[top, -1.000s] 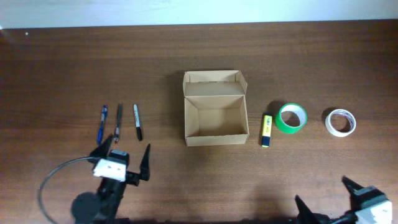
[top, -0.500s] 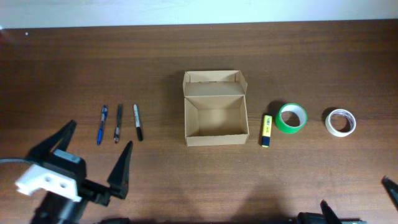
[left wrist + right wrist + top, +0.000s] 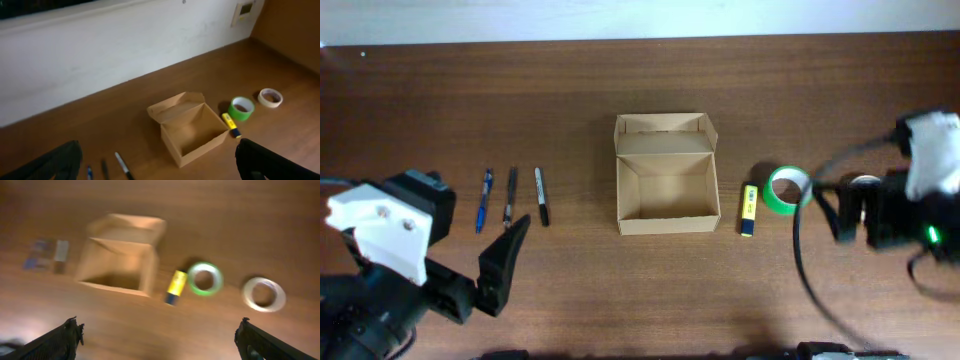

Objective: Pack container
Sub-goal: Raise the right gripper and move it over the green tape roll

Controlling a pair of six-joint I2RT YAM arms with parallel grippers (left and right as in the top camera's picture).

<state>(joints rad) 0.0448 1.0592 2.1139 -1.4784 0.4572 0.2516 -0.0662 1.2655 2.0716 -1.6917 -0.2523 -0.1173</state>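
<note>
The container [image 3: 665,225] is a tan cardboard box in mid-table, open and empty, with its flap lid folded back. It also shows in the left wrist view [image 3: 200,147] and, blurred, in the right wrist view [image 3: 147,270]. My left gripper [image 3: 470,250] is open and empty, raised over the near left of the table, below the pens. My right gripper [image 3: 845,212] is open and empty, raised over the right side by the tape rolls. Both wrist views show wide-spread fingers, left [image 3: 160,167] and right [image 3: 162,342].
Right of the box lie a yellow highlighter [image 3: 748,210], a green tape roll [image 3: 787,189] and a white tape roll [image 3: 865,190], partly behind my right arm. Left of the box lie a blue pen [image 3: 483,199], a dark pen [image 3: 509,197] and a black marker [image 3: 541,195].
My right arm has swung from the table's near edge up to the right side, over the white tape. My left arm has risen and shifted left. The objects have not moved.
</note>
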